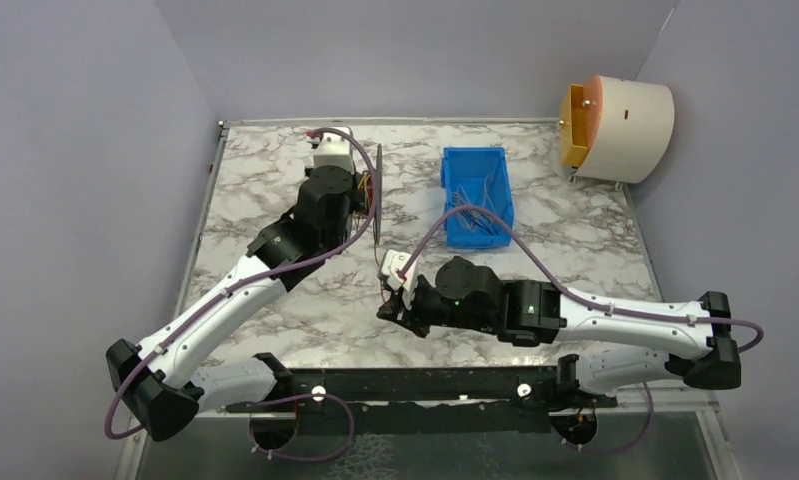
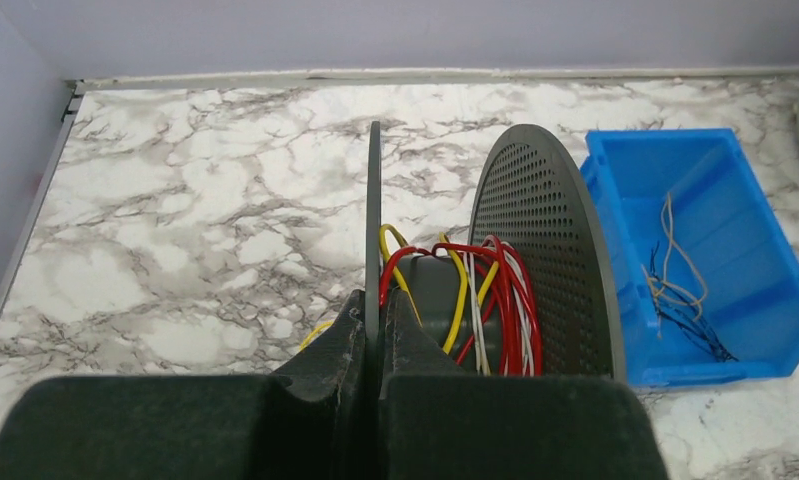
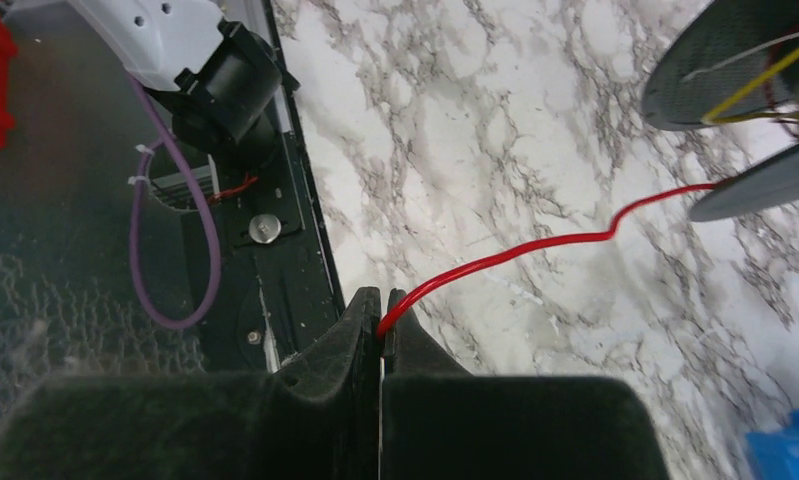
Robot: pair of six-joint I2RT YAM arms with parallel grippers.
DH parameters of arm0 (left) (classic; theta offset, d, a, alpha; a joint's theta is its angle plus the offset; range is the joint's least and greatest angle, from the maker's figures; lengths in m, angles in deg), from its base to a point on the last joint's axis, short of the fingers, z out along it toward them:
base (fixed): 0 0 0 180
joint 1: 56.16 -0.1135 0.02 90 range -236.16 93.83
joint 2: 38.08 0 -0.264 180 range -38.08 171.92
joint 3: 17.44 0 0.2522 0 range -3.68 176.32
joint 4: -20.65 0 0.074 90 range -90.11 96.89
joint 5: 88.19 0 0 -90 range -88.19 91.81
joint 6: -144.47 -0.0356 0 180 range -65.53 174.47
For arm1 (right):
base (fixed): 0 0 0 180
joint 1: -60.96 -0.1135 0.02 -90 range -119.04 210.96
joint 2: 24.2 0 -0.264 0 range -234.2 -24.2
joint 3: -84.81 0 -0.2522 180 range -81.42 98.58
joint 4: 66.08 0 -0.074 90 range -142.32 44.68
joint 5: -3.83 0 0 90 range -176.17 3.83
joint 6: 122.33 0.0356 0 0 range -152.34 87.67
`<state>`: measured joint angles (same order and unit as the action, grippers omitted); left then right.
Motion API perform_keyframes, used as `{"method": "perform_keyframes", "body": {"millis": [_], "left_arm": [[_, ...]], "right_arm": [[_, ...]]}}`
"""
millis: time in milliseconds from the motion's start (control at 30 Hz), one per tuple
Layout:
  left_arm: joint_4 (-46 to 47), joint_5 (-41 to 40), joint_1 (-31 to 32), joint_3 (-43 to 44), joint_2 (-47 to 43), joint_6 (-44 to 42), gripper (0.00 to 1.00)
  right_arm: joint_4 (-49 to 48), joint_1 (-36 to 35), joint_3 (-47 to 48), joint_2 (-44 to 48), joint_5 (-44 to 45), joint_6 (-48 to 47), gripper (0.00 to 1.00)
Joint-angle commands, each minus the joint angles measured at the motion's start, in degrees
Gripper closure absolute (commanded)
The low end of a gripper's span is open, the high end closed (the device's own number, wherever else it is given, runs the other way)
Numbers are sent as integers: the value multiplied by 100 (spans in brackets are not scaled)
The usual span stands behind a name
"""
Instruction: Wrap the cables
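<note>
Marbled table point(image 1: 275, 190) lies between lilac walls point(image 1: 75, 150), red cable point(image 3: 535, 245) crossing it

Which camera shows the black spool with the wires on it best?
The left wrist view: the spool fills the middle, with red, yellow and white wires wound between its discs. The right wrist view catches only disc edges; the top view shows a thin dark sliver.

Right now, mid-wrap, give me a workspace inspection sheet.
Surface: marble table, no damage seen.
Job's things: black spool on edge, red, yellow and white cables partly wound on it.
Clutter: blue bin holding loose thin wires.
Grippers: left gripper fingers shut on the spool's flange; right gripper fingers shut on the red cable end.
Cables: red cable wavy between spool and right gripper; purple hoses along both arms.
Surroundings: plain walls; orange-and-white drum at the right.
</note>
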<state>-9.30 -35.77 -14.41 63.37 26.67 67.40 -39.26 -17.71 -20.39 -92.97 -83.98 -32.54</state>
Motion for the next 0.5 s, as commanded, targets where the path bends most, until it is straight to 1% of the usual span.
{"method": "perform_keyframes", "body": {"millis": [0, 133, 300, 467], "left_arm": [[398, 19, 81, -72, -88, -243, 100], [129, 192, 319, -142, -27, -486, 100], [-101, 661, 652, -314, -47, -760, 100], [-393, 1183, 941, -552, -113, -1060, 100]], "right_arm": [[1320, -81, 643, 110, 768, 73, 99], [1898, -70, 1114, 184, 1369, -111, 99], [2499, -38, 1665, 40, 2030, -648, 99], [2631, 149, 2004, 38, 2406, -1409, 99]]}}
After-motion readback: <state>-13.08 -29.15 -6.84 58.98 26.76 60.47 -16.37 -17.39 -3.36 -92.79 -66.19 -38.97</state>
